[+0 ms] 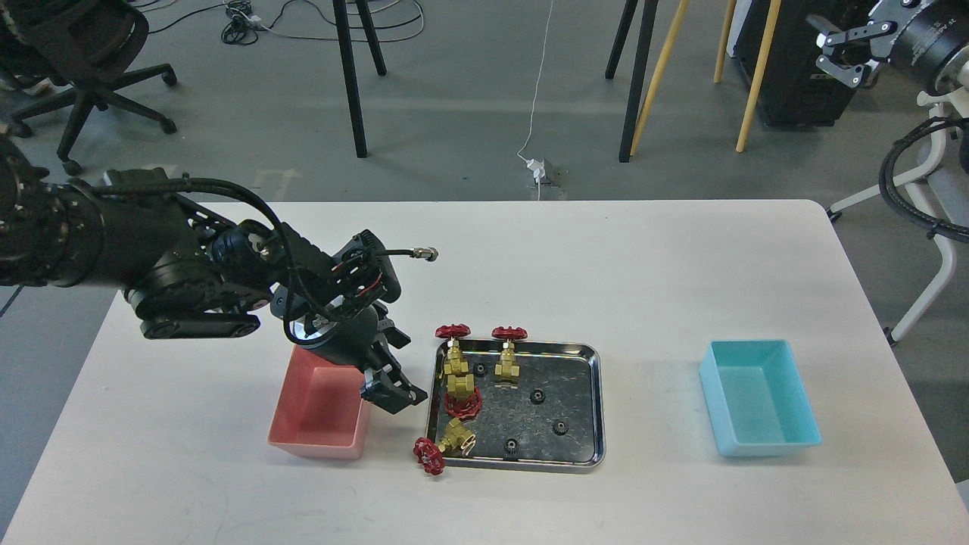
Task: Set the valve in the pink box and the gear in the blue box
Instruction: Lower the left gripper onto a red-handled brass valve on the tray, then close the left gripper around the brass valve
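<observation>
My left hand (pixel 394 393) hangs low between the pink box (pixel 322 412) and the steel tray (pixel 594 401), right by the box's near wall. Its two fingers are apart and nothing is in them. I think the step now is to go get a valve.

All four valves sit just past my left hand, in the tray's closest side. The nearest valve (pixel 443 443) lies tipped over the tray's front corner, its red wheel hanging out over the tabletop (pixel 606 265). I would take that one first, by the brass body, not the round wheel, which could slip. The others stand close together, so my fingers could bump them.

The small black gears (pixel 537 396) lie farther off in the tray, and the blue box (pixel 761 397) is far away beyond it, empty.

The tray rim is low but could catch a fingertip. There is lots of bare tabletop in front of my left hand.

My right hand (pixel 836 53) is up high and far off, open.
</observation>
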### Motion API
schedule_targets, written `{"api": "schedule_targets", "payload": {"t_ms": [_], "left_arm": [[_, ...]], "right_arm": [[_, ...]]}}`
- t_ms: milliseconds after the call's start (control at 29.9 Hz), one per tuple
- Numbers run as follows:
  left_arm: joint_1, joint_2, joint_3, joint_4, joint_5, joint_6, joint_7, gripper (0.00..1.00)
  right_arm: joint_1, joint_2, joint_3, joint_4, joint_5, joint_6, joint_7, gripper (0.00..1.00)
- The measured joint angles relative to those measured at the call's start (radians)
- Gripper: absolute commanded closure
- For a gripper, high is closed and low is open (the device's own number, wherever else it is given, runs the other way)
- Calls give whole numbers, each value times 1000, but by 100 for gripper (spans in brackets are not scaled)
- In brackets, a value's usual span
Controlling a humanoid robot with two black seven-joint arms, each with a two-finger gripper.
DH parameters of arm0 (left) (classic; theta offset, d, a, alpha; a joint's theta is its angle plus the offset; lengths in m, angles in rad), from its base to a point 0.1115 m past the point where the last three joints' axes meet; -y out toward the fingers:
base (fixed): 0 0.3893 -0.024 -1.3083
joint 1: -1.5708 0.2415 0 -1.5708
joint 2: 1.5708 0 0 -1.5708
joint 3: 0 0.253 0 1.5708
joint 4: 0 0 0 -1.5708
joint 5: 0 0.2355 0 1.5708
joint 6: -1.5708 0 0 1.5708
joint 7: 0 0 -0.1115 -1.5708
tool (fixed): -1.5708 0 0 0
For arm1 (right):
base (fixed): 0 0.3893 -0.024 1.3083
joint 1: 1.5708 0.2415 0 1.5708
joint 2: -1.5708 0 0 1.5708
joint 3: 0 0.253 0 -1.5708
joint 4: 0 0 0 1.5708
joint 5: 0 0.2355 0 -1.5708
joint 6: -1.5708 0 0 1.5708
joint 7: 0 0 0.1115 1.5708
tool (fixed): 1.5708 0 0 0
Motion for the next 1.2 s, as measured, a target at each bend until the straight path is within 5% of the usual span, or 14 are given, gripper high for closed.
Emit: {"api": "schedule_targets", "payload": {"t_ms": [803,1204], "left_arm": [[103,-112,-79,109,-47,71,0,7],[141,-120,-79,137,-46,70,0,27]], "right_arm": [[-33,0,0,0,0,0,1,1],[-40,-3,0,0,0,0,0,1]]}}
